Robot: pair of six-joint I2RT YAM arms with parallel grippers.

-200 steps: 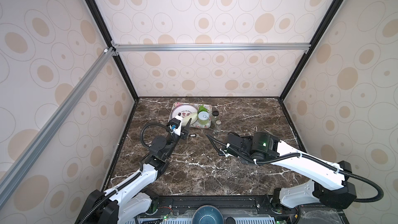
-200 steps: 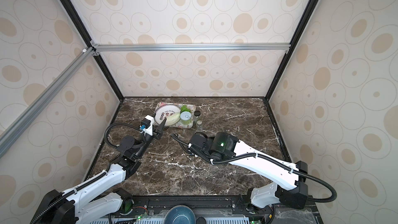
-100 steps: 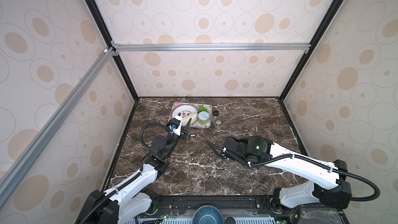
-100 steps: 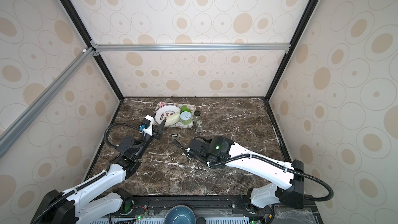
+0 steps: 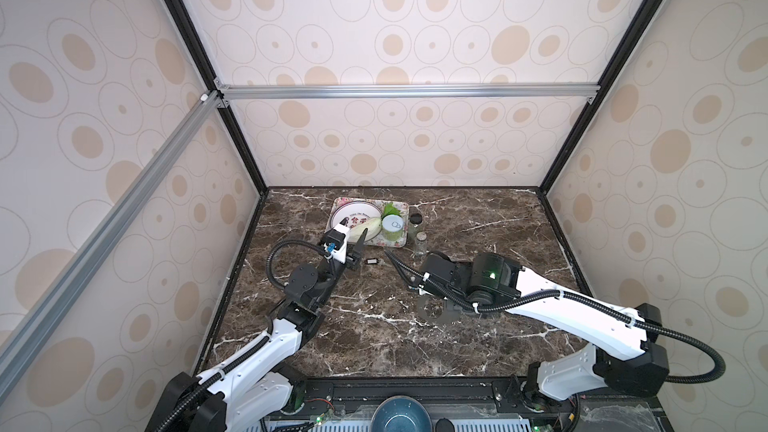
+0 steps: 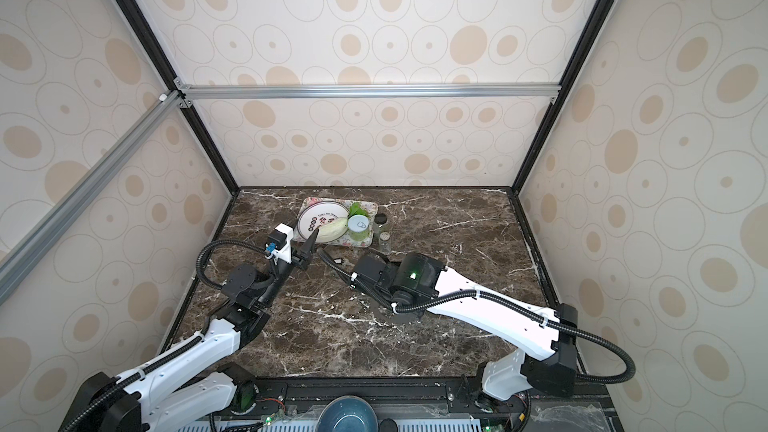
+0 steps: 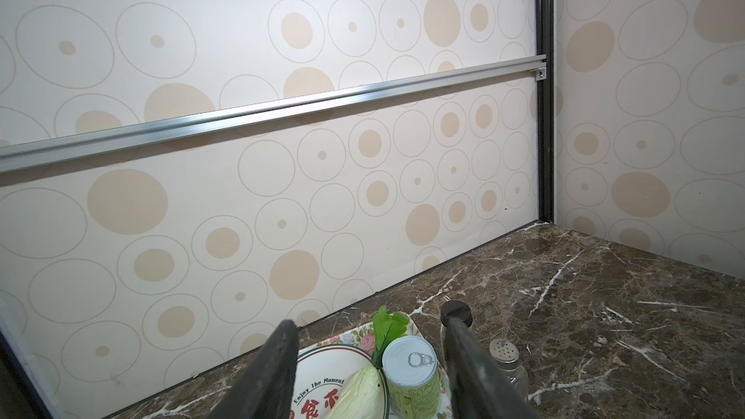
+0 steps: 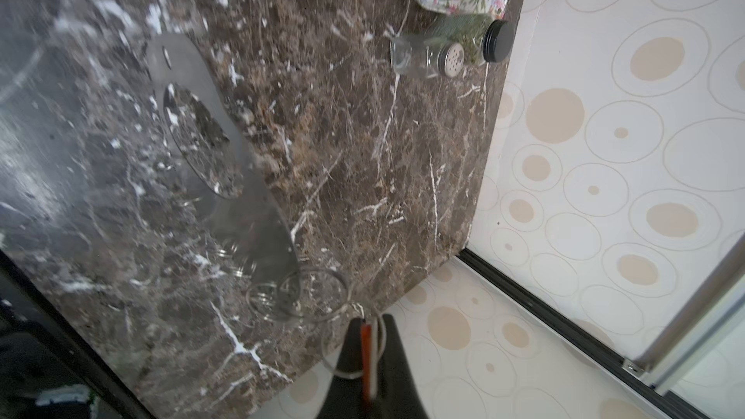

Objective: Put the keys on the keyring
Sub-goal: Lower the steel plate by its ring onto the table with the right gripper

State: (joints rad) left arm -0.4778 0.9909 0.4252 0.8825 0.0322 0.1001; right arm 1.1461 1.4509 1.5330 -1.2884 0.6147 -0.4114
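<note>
Red-orange with a pale end, one tiny key tag sits pinched between the closed fingers of the right end effector. From where I stand, that end effector hangs over the middle of the dark brown marble bench. Thin wire loops show just past its tips, too blurred to make out.

Beneath that arm, right of the bench's centre, hangs a flat grey metal keyring with a wide oval opening. It is linked by the wire loops to the held key.

The other key, a small black rectangular tag with a white centre, lies loose on the bench. It is between the two end effectors, nearer the left one.

The left end effector hovers with its fingers well apart, holding nothing. It points at the flowered tray by the rear edge.
</note>
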